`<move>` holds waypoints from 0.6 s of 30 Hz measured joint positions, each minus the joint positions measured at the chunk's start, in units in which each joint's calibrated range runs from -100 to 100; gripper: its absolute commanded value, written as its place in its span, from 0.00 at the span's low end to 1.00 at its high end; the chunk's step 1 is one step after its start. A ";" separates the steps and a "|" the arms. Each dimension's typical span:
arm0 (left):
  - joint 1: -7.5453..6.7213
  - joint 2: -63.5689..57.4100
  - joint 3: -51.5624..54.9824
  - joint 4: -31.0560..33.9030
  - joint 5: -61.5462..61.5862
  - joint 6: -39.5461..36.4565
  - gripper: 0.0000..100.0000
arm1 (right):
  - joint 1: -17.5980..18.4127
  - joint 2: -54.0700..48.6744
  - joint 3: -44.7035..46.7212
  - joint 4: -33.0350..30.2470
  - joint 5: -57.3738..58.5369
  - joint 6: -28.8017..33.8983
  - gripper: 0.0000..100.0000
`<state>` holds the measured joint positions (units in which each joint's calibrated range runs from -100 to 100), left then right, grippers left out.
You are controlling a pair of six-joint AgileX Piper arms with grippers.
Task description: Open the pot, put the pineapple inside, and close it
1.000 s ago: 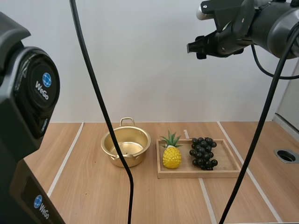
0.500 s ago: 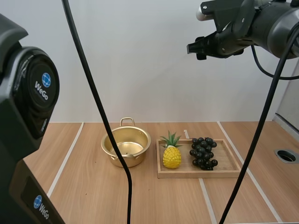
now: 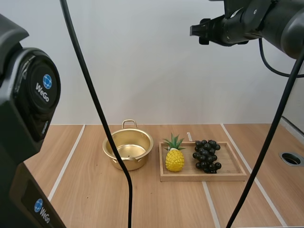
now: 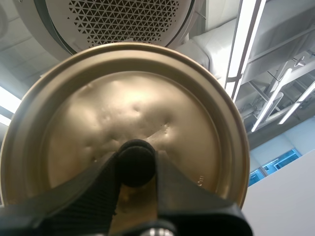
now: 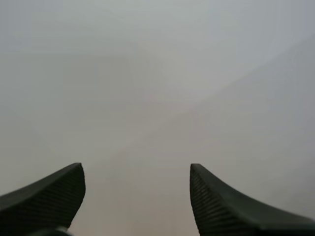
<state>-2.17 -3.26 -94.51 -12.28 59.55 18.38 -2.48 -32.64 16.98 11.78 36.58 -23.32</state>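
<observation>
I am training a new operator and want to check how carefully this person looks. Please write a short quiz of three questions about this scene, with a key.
1. True or false: the pot stands open on the table, beside the wooden tray.
2. Two fruits lie on the tray, the pineapple and the grapes. Which is nearer the pot?
3. The left pincer is shut on: A the knob of the lid; B the pot's rim; C nothing.

Key: 1 true; 2 the pineapple; 3 A.
</observation>
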 measured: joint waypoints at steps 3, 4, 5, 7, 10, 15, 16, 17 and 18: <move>0.00 0.00 0.00 0.00 1.24 0.00 0.00 | 0.00 0.00 0.00 1.07 0.00 0.00 1.00; 0.00 0.00 0.00 0.00 1.40 0.00 0.00 | 0.00 0.00 0.00 1.16 0.00 0.00 1.00; 0.00 0.00 0.00 0.00 1.79 0.00 0.00 | 0.00 0.00 0.00 1.19 0.00 0.00 1.00; 0.00 0.00 0.00 0.00 2.19 0.00 0.00 | 0.00 0.00 0.00 1.31 1.59 0.00 1.00; 0.00 0.00 0.00 0.00 2.71 0.00 0.00 | 0.00 0.00 0.00 1.31 6.52 0.00 1.00; 0.00 0.00 0.00 0.00 2.71 0.00 0.00 | 0.00 0.00 0.00 1.43 12.80 0.00 1.00; 0.00 0.00 0.00 0.00 2.71 0.00 0.00 | 0.00 0.00 0.00 1.43 13.73 0.00 1.00; 0.00 0.00 0.00 0.00 2.71 0.00 0.00 | 0.00 0.00 0.00 1.43 14.35 0.13 1.00; 0.00 0.00 0.00 0.00 2.71 0.00 0.00 | 0.00 0.00 0.00 1.43 14.85 0.29 1.00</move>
<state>-2.17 -3.26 -94.51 -12.28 62.26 18.38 -2.48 -32.64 16.98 13.21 51.43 -23.03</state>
